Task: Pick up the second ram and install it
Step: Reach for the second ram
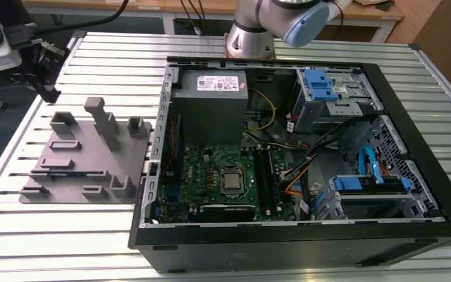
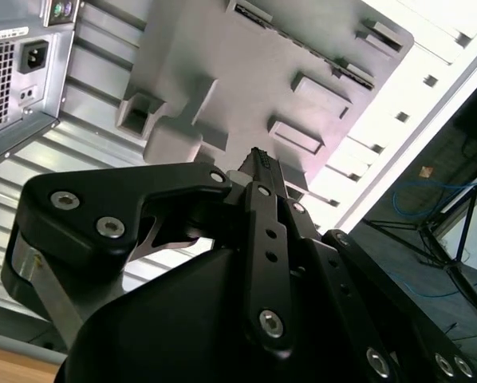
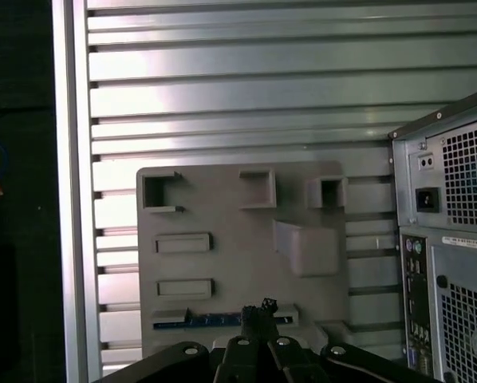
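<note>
**Figure.** The second ram point(image 3: 206, 321), a thin, flat, dark blue-green memory stick, stands on its long edge in a narrow slot along one edge of the grey moulded plastic tray point(image 3: 222, 263). In the exterior view this tray point(image 1: 92, 158) lies at the frame's left on the slatted aluminium table point(image 1: 53, 235). It sits just beside the open black computer case point(image 1: 288, 247).

The black two-finger gripper point(image 3: 258, 309) hangs high up, off to the side of the slot. In the first wrist view its tips overlap the middle stretch of the stick's upper edge, and the stick's blue edge runs out to both sides of them. In the second wrist view the gripper point(image 2: 258, 159) appears clear of the tray surface and not touching it. The jaws are drawn together with nothing between them.

*Handling (judged).* The stick is probably light and stiff but fragile. Its board is thin and its contact edge sits down in the slot. The best hold is likely across the two flat faces near mid-length on the exposed upper edge, with a straight lift out of the slot. The smooth faces may slip under a light pinch.
</note>
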`<state>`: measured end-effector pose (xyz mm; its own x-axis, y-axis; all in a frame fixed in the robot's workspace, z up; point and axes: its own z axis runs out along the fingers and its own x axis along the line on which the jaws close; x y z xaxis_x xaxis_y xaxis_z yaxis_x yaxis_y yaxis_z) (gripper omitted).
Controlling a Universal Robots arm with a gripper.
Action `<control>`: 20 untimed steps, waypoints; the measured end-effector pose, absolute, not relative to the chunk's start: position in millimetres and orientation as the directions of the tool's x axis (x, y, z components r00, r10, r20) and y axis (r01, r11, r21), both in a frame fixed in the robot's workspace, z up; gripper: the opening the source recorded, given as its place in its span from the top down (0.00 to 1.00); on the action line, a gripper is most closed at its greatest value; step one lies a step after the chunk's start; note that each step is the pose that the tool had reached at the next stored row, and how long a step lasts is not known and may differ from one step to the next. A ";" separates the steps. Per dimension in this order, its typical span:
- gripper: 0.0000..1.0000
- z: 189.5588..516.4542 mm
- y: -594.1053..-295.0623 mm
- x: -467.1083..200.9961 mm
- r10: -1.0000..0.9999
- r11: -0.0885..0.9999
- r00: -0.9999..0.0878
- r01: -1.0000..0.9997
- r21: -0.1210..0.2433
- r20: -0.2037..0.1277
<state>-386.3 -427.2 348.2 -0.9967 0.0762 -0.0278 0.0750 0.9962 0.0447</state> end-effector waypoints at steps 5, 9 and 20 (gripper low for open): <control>0.93 342.7 -427.7 -393.1 0.076 0.996 -0.997 0.075 0.045 -0.028; 0.93 335.6 -427.8 -396.0 0.076 0.996 -0.997 0.075 0.045 -0.028; 0.93 316.1 -427.8 -396.4 0.076 0.996 -0.997 0.075 0.045 -0.028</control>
<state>-396.4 -427.8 316.1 -0.9967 0.0762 -0.0278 0.0750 0.9962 0.0446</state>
